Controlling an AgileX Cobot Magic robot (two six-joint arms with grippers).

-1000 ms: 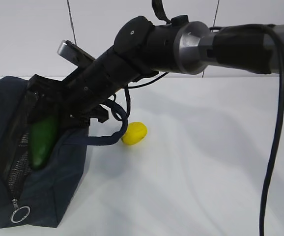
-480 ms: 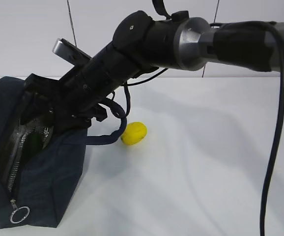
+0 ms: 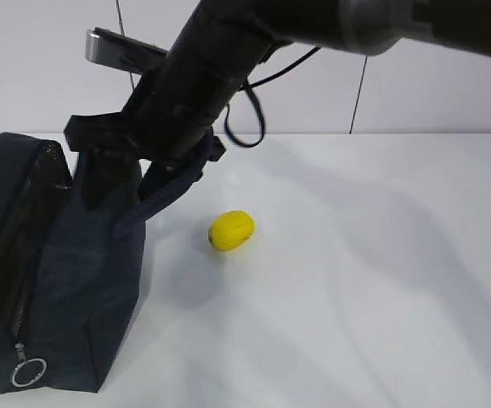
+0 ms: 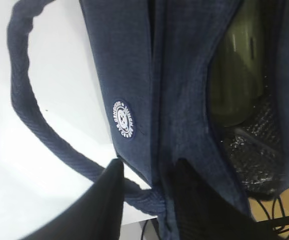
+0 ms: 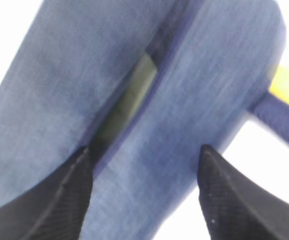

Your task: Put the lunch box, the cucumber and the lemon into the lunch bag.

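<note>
Your left gripper (image 4: 144, 190) has its smooth black fingers (image 4: 109, 200) pinched on the woven navy edge of the lunch bag (image 3: 76, 280), beside a looped handle (image 4: 24, 120). Your right gripper (image 5: 144, 190) stands wide apart above the bag's slit, ribbed pads (image 5: 219, 200) holding nothing. Inside the slit you see the glossy dark green cucumber (image 4: 239, 75). The oval yellow lemon (image 3: 231, 230) lies near the bag on the smooth white table (image 3: 356, 297), before a pale panelled wall (image 3: 449, 102).
</note>
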